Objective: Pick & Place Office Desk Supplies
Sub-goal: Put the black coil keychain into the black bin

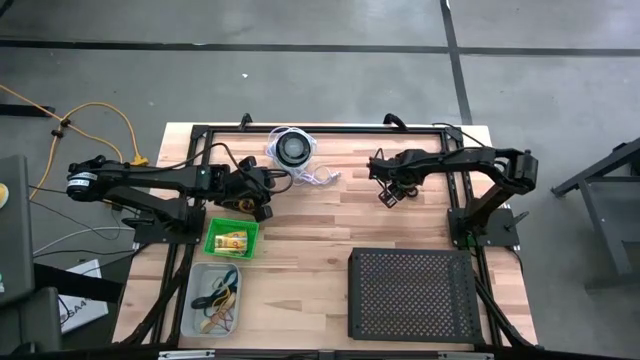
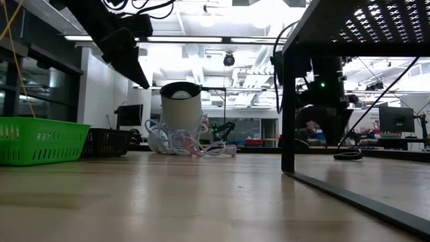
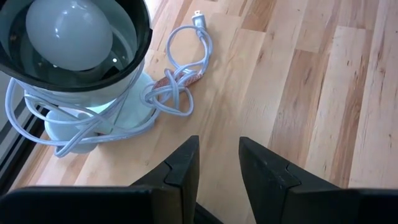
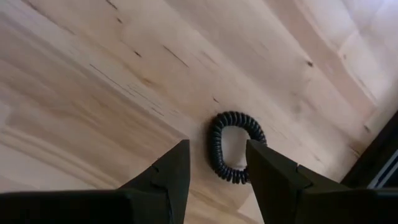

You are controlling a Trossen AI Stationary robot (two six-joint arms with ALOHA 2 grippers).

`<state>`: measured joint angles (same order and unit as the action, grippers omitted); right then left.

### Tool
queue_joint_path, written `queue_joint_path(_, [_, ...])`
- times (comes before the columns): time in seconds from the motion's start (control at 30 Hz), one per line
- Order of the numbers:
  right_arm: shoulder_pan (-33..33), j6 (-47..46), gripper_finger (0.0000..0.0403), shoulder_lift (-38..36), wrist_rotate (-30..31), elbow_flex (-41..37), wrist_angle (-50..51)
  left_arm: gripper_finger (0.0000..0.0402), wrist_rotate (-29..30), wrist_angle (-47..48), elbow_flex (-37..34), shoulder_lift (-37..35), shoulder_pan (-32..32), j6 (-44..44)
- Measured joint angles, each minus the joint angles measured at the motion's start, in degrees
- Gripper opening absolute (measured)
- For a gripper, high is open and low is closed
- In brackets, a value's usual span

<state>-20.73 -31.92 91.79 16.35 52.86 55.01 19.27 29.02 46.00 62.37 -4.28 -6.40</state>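
— Where is the right claw [image 4: 214, 171]?

— Over the far right part of the pale wooden plank worktop [image 1: 310, 235], pointing down. Its two dark fingers [image 4: 168, 177] stand apart with nothing between them, and in the right wrist view a black coiled spiral loop [image 4: 233, 145] lies flat on the wood just past the fingertips, untouched.

— And the left claw [image 3: 217, 168]?

— It hangs above the worktop at far left-centre, close to a round cream-white lamp with a white bulb [image 3: 74, 43] whose white cord [image 3: 180, 87] is wound around its base and trails off in loops. The fingers [image 3: 183, 168] have a narrow gap between them and grip nothing.

— Where are the other supplies?

— In the high view, a small green plastic basket [image 1: 231, 238] sits on the left side near the left arm, with a yellow packet [image 1: 233, 241] inside. Just in front of it, nearer the worktop's front edge, a clear grey bin [image 1: 214, 300] holds a tangle of cables, dark and yellow ones among them.

— Anything else on the worktop?

— A large black perforated tray [image 1: 412, 295] at the front right, well apart from both claws. From the low view its edge stands raised on a leg.
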Motion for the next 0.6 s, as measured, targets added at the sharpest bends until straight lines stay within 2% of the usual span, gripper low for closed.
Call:
queue_joint_path(0.37, [-0.09, -2.48, 0.0144, 0.0, 0.01, -2.88, -1.14, 0.0106, 0.0, 0.0, 0.0, 0.0, 0.0, 0.0])
queue_joint_path(0.6, [-0.07, -3.04, 0.0144, 0.0, -3.25, -4.57, -2.47, 0.0106, 0.0, 0.01, 0.0, 0.0, -0.01, 0.0])
